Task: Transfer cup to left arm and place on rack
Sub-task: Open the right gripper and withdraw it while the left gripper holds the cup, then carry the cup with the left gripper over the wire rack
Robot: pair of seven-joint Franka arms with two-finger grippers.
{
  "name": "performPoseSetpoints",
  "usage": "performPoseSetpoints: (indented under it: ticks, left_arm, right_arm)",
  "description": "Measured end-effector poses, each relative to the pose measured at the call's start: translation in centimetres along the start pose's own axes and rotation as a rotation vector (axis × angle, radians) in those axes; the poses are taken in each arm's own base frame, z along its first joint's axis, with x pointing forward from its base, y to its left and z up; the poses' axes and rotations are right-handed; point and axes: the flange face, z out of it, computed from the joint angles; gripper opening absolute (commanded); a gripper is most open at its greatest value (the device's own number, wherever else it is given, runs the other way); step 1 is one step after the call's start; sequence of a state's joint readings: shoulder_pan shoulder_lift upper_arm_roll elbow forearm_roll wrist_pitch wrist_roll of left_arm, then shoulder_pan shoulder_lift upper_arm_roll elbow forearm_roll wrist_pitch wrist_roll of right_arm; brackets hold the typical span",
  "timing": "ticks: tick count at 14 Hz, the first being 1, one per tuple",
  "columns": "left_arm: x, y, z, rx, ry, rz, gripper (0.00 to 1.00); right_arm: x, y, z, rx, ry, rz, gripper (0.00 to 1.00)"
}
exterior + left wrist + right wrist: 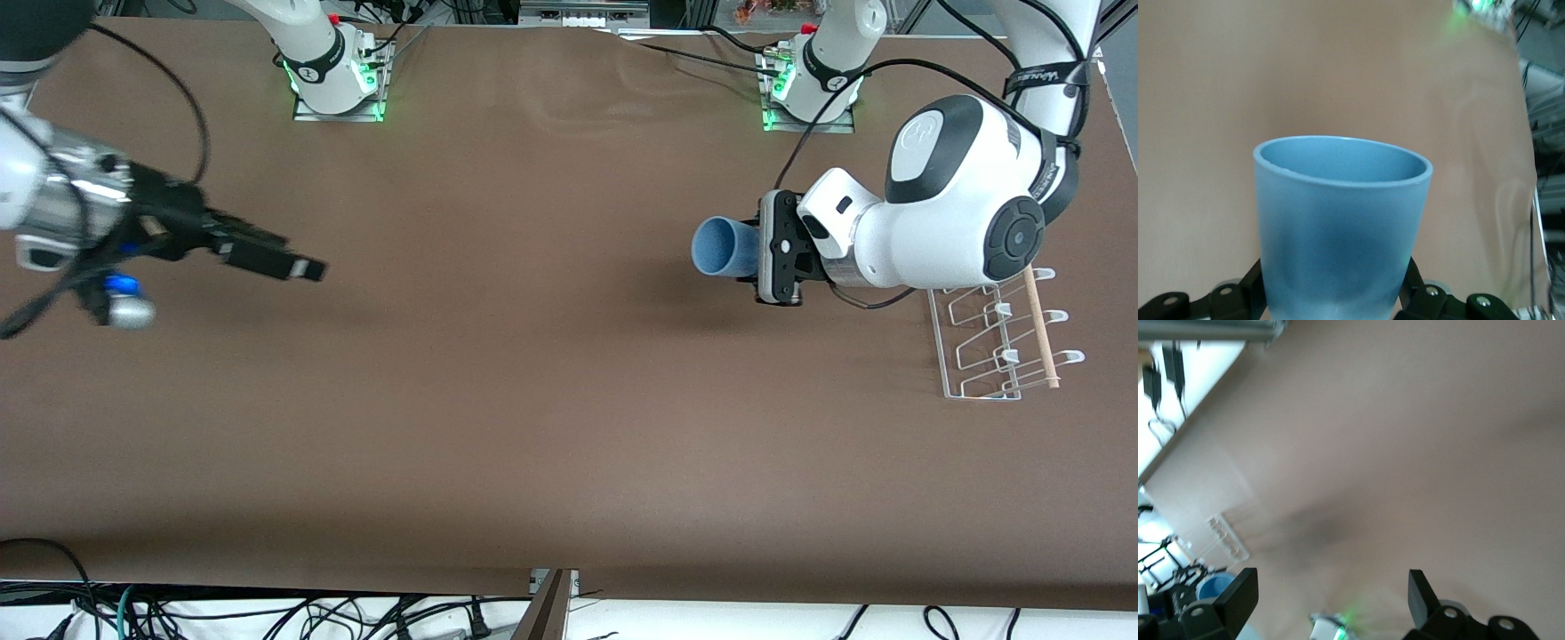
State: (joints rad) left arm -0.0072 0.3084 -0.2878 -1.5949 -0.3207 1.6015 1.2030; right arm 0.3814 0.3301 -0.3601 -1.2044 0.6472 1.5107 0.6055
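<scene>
The light-blue cup [722, 247] lies on its side in the air, its mouth toward the right arm's end of the table. My left gripper [754, 253] is shut on its base end, above the brown table and beside the white wire rack [987, 347]. In the left wrist view the cup [1341, 227] fills the middle, with a black finger [1251, 283] on each side of it. My right gripper [298, 265] hangs over the right arm's end of the table, open with nothing between its fingers [1238, 593]. The right wrist view shows the cup [1215, 585] and the rack [1228, 537] far off.
The rack's wooden dowel [1040, 329] runs along the side toward the left arm's end of the table. The right arm's base [333, 80] and the left arm's base [805, 89] glow green. Cables [267, 613] lie below the table's front edge.
</scene>
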Motion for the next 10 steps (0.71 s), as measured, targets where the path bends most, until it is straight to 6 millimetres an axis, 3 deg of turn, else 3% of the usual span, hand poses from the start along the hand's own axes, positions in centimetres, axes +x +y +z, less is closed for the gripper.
performPoseSetpoints:
  ticks: [3, 6, 10]
  left_arm:
    - [-1.9, 0.4, 0.2, 0.028, -0.239, -0.107, 0.01]
    - [-3.0, 1.4, -0.4, 0.05, -0.39, -0.162, 0.01]
    - [-2.6, 4.1, -1.2, 0.095, -0.627, -0.228, 0.01]
  right_arm:
    - [2.0, 2.8, -1.7, -0.056, 0.06, -0.013, 0.99]
    - [2.6, 4.6, -1.3, -0.157, 0.073, -0.04, 0.99]
    - [1.0, 7.7, -0.1, -0.377, 0.105, -0.162, 0.99]
